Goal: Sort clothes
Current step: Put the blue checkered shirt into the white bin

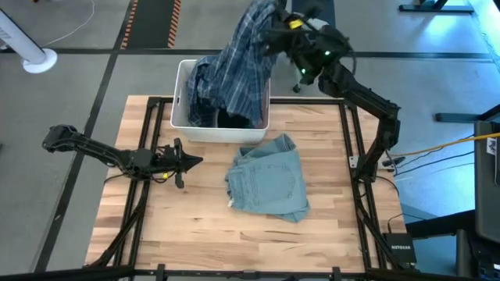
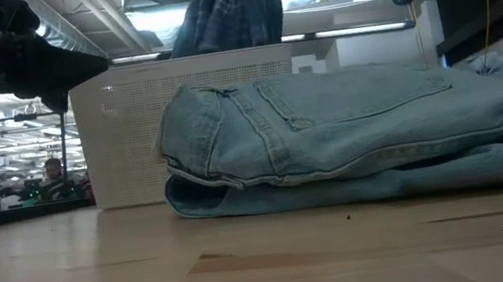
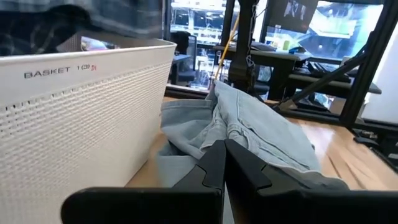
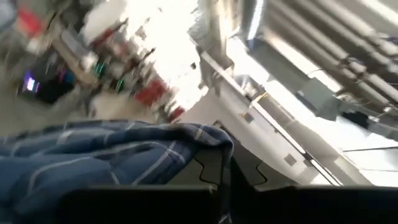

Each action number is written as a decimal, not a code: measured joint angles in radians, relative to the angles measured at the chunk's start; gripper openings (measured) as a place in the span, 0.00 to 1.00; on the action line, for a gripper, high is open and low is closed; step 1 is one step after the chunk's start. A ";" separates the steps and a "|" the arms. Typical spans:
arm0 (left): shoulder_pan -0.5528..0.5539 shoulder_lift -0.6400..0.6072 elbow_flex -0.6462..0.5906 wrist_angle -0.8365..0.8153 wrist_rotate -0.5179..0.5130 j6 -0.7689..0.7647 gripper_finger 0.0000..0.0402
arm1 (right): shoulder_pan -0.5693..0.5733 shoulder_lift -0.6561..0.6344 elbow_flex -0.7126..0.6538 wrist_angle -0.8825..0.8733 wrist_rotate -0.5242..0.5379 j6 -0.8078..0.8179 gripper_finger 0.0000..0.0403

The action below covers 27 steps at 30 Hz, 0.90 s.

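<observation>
**Plaid shirt hoisted over the bin**

The right hand (image 1: 269, 35) is up at the top centre of the overhead frame, clamped tight on the plaid shirt (image 1: 238, 66), and the shirt drapes from that grip down into the white bin (image 1: 181, 101). From bench height the same cloth hangs in at the top of the frame, above the bin's perforated wall. The right wrist camera shows plaid fabric bunched right against the closed fingers (image 4: 214, 171).

Just below the bin, in the middle of the frame, the light blue denim piece (image 1: 269, 183) lies crumpled on the wooden bench (image 1: 203, 230), near the bin's front wall.

Over at the left of the frame the left hand (image 1: 191, 161) waits low above the bench, fingers pinched together on nothing, pointing toward the denim. A label on the bin reads "BASKET".
</observation>
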 joint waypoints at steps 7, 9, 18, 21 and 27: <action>0.000 0.000 0.000 0.000 0.000 0.041 0.00 | -0.016 0.035 0.001 -0.077 -0.082 0.042 0.03; 0.000 0.000 0.000 0.001 0.000 0.041 0.00 | -0.014 0.059 0.001 -0.145 -0.109 0.051 0.04; 0.000 0.000 0.000 0.022 0.000 0.034 0.00 | 0.014 0.214 0.000 -0.378 -0.256 0.203 0.04; 0.000 0.000 0.000 0.021 0.000 0.032 0.00 | 0.005 0.269 0.000 -0.440 -0.281 0.241 0.04; 0.000 0.001 0.000 0.015 0.000 0.037 0.00 | -0.007 0.390 -0.001 -0.505 -0.310 0.287 0.04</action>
